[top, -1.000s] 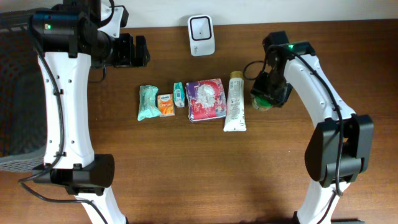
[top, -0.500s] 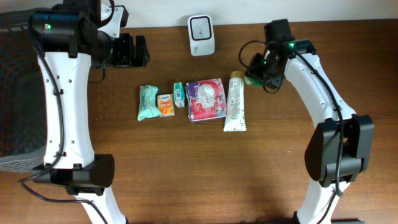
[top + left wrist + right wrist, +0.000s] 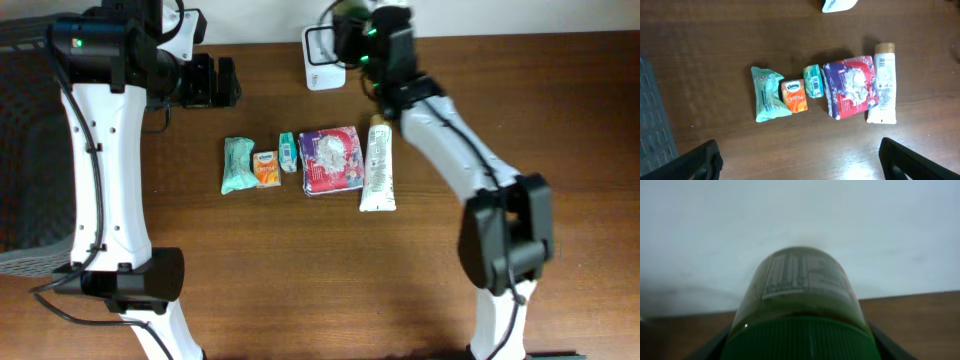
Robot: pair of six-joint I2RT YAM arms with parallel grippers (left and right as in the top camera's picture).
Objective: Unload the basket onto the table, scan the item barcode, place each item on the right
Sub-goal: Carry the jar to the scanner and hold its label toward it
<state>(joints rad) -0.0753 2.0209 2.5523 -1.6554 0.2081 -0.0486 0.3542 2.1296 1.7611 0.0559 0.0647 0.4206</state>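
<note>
My right gripper (image 3: 800,347) is shut on a green jar (image 3: 802,305) with a ribbed green lid. The jar's white barcode label (image 3: 802,275) faces up in the right wrist view, against a pale wall. Overhead, the right gripper (image 3: 350,25) hangs at the table's back edge, right beside the white scanner (image 3: 322,55), and the jar is hard to make out there. The left gripper (image 3: 215,82) is held open and empty at the back left, high above the row of items; its dark fingers (image 3: 700,160) frame bare wood.
A row lies mid-table: teal packet (image 3: 237,164), orange tissue pack (image 3: 266,168), small teal pack (image 3: 288,151), red-purple pouch (image 3: 331,159), white tube (image 3: 378,163). A dark mesh bin (image 3: 20,150) stands off the left edge. The scanner's corner (image 3: 839,4) shows in the left wrist view.
The right arm has swung from beside the tube up and left to the scanner at the back edge, carrying the green jar. The left arm has not moved.
</note>
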